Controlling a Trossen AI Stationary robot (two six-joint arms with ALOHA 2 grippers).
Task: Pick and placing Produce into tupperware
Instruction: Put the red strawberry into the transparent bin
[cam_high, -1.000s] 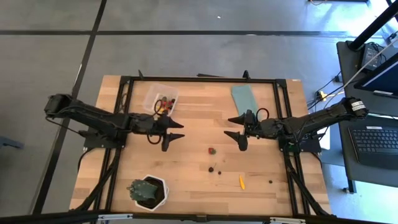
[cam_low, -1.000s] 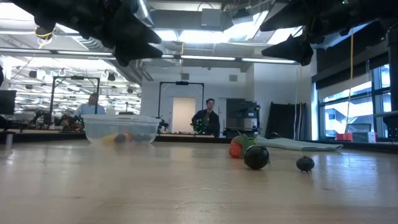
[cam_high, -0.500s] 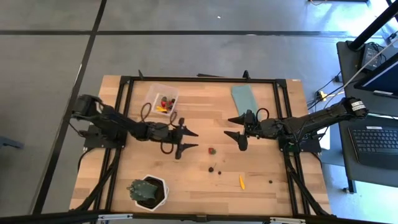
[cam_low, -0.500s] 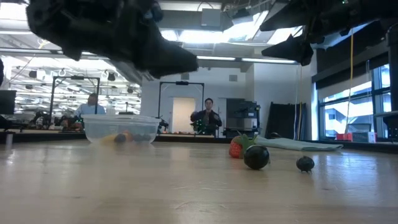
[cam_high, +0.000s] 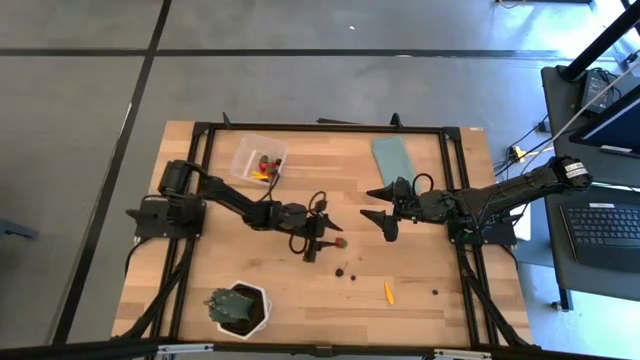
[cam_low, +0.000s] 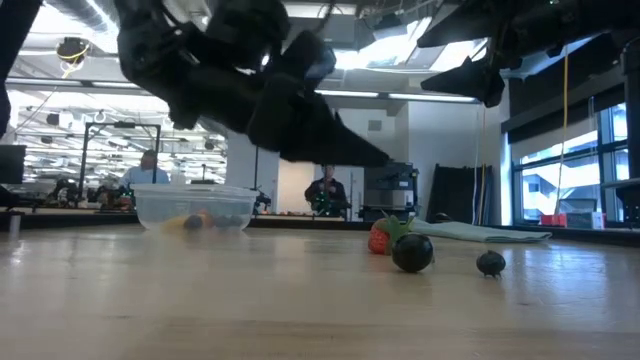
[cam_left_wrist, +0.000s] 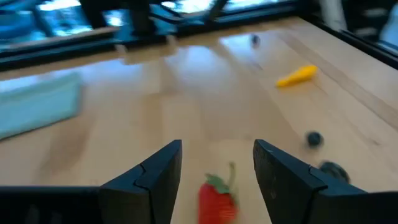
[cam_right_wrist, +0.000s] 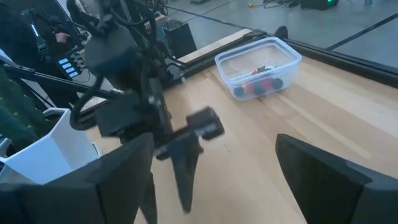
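The left claw (cam_high: 322, 238), fingers apart, hung just beside the small red toy strawberry (cam_high: 340, 241) at the wooden desk's (cam_high: 420, 310) centre, seemingly to straddle it, while the clear plastic tub (cam_high: 258, 157) waited at ten o'clock and the right claw (cam_high: 380, 212) idled open.

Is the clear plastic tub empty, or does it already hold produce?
Not empty: the clear plastic tub holds several small red, dark and yellow pieces, also visible from above.

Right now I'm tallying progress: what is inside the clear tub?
The clear tub holds several small red, yellow-orange and dark pieces. Overlap hides the exact count.
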